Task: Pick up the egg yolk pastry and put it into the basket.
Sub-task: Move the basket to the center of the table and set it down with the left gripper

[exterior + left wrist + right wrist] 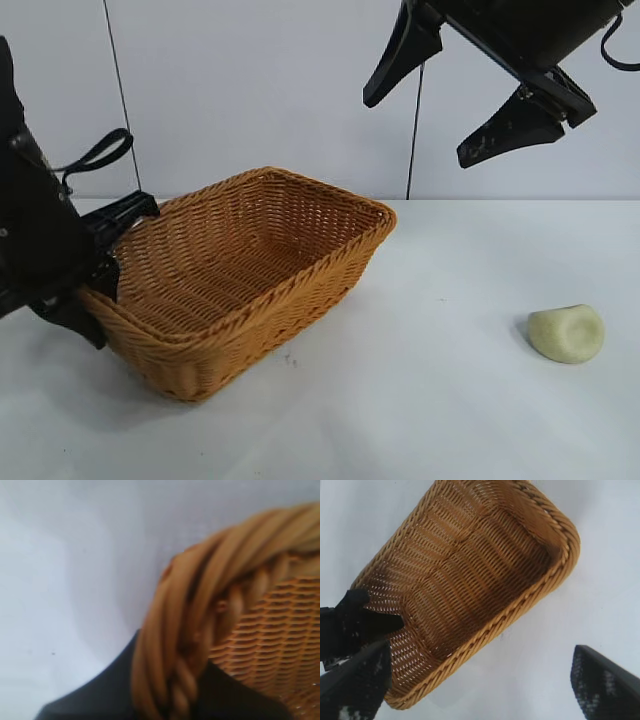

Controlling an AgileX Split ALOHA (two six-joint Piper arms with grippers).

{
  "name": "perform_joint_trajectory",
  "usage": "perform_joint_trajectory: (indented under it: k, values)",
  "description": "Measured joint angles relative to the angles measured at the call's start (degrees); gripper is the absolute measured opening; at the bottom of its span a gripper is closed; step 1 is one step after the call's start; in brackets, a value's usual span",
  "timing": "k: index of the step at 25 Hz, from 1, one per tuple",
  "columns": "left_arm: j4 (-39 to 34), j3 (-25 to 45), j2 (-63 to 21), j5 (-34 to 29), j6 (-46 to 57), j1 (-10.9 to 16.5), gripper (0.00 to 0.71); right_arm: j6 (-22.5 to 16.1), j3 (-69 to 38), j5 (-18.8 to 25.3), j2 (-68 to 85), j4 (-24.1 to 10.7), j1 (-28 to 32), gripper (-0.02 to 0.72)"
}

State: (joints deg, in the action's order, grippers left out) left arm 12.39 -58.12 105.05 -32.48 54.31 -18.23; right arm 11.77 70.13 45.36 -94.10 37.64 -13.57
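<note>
**Basket gripped at one end while pastry waits on the table**

The basket [250, 275] is seen on the white table [450, 400], empty, with its left short end taken by the left gripper [100, 285]. In the left wrist view the braided rim [190, 645] is pinched between the dark fingers [100, 700], the jaws nearly shut on it, one inside the wall and one outside. The pastry [566, 333] lies on the table well to the right of the basket, apart from it and untouched, its dented face turned upward. The right gripper [450, 95] is held high above the table, to the right of the basket's far corner, its jaws spread wide and nothing between them; the pastry is not yet under it.

The step in hand is judged to be the turning and shifting of the basket into place ahead of the pick. It would be done well if the rim were kept firmly clamped and the basket kept flat, so the opening stays level for the drop. The right gripper would need to be brought down over the pastry with its jaws straddling the rounded sides, and closed gently, since the lump looks soft and easily squashed or rolled away.
</note>
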Motion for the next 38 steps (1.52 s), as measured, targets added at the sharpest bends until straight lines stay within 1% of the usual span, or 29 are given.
perform_joint_trajectory:
  k: [2, 4, 7, 10, 14, 16, 21, 23, 26, 31, 38]
  values:
    - [3.3, -2.8, 0.0, -2.7, -8.3, 2.3, 0.09, 0.0, 0.0, 0.0, 0.0, 0.0, 0.0, 0.695]
    - [5.3, -6.2, 0.0, -4.5, -15.5, 3.6, 0.09, 0.0, 0.0, 0.0, 0.0, 0.0, 0.0, 0.695]
    - [5.3, -10.2, 0.0, -7.7, -22.1, 4.5, 0.09, 0.0, 0.0, 0.0, 0.0, 0.0, 0.0, 0.695]
    - [3.7, -12.6, 0.0, -10.9, -26.0, 4.6, 0.09, 0.0, 0.0, 0.0, 0.0, 0.0, 0.0, 0.695]
    - [3.5, -15.4, 1.6, -15.6, -30.4, 4.7, 0.09, 0.0, 0.0, 0.0, 0.0, 0.0, 0.0, 0.695]
    - [3.9, -18.1, 3.9, -18.8, -33.5, 4.7, 0.09, 0.0, 0.0, 0.1, 0.0, 0.0, 0.0, 0.695]
    - [4.4, -27.4, 10.4, -27.5, -41.5, 4.6, 0.09, 0.0, 0.0, 0.2, 0.0, 0.0, 0.0, 0.695]
    - [4.4, -30.0, 12.1, -29.1, -43.6, 4.1, 0.09, 0.0, 0.0, 0.3, 0.0, 0.0, 0.0, 0.695]
    - [4.6, -31.2, 13.1, -28.8, -44.5, 3.5, 0.09, 0.0, 0.0, 0.5, 0.0, 0.0, 0.0, 0.695]
    - [5.5, -31.3, 15.1, -27.5, -45.1, 3.4, 0.09, 0.0, 0.0, 0.6, 0.0, 0.0, 0.0, 0.695]
    - [5.8, -28.5, 19.0, -22.1, -45.9, 3.4, 0.09, 0.0, 0.0, 0.6, 0.0, 0.0, 0.0, 0.695]
